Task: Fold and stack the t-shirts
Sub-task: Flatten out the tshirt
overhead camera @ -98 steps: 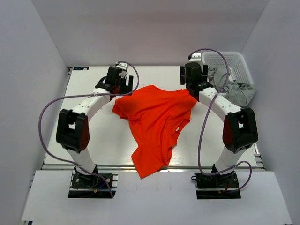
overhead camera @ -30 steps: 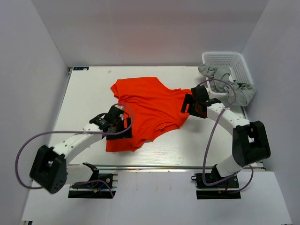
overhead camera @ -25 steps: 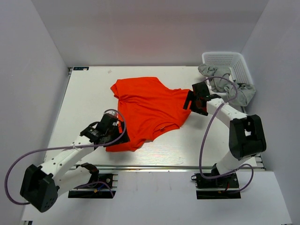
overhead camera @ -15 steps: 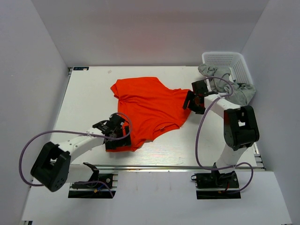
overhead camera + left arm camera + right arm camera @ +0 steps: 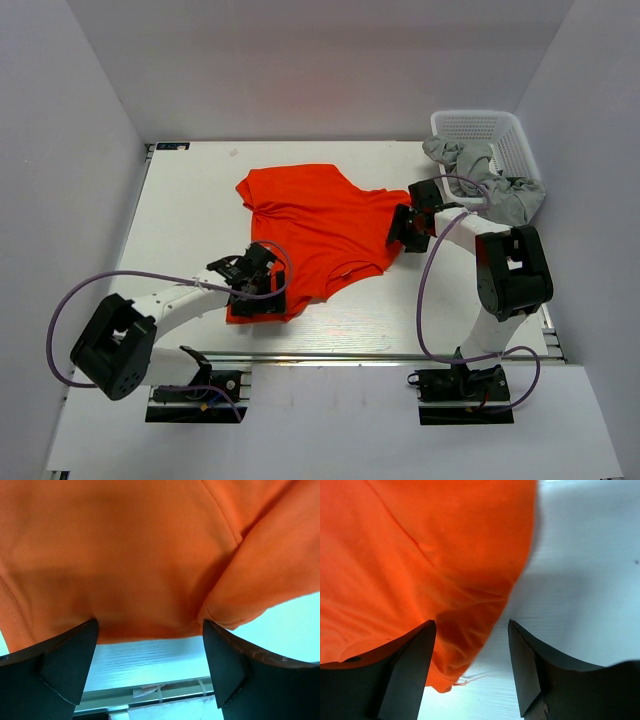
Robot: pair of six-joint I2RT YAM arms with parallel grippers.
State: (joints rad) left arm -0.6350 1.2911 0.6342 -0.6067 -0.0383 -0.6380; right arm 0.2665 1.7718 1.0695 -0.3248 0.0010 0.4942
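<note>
Orange-red t-shirt [image 5: 315, 225] lies rumpled, partly spread, on the white table [image 5: 190, 200]. At its near left corner the left gripper [image 5: 262, 295] has its fingers wide apart around the hem, not pinching it. At its right edge the right gripper [image 5: 400, 230] also has its fingers apart, with cloth between them. Further right of the shirt, grey t-shirts [image 5: 500, 195] spill from the white basket [image 5: 490, 125]

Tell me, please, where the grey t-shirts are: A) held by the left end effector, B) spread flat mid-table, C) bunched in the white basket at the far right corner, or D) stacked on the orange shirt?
C: the grey t-shirts lie crumpled in the white basket, spilling over its near rim, apart from the orange t-shirt.
</note>
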